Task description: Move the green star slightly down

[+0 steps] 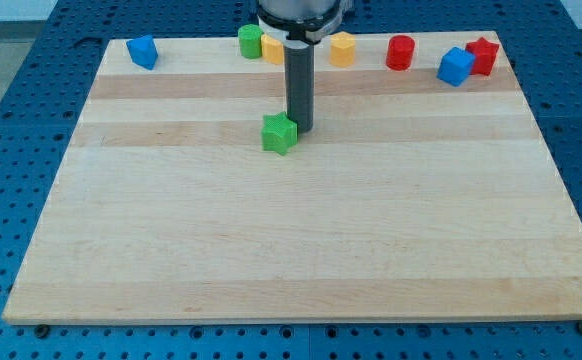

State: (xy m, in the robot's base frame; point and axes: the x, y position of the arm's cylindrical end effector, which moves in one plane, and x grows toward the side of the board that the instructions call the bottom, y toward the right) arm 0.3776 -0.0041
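Green star near the wooden board's upper middle, tip just beside it on the view's right, apparently touching. Bare rod, holding nothing. Along the top edge: blue, green, yellow and red blocks.

Wooden board lay on a blue perforated table. Green star sat in the board's upper middle, apart from every other block. My tip stood just beside the star's right edge, toward the view's top, seemingly touching it. Dark rod rose straight up to the arm's housing at the view's top.

Lined along the top edge, from the view's left: blue block near the corner, green block, yellow block partly hidden behind the rod, another yellow block, red cylinder, then blue cube touching a red star.
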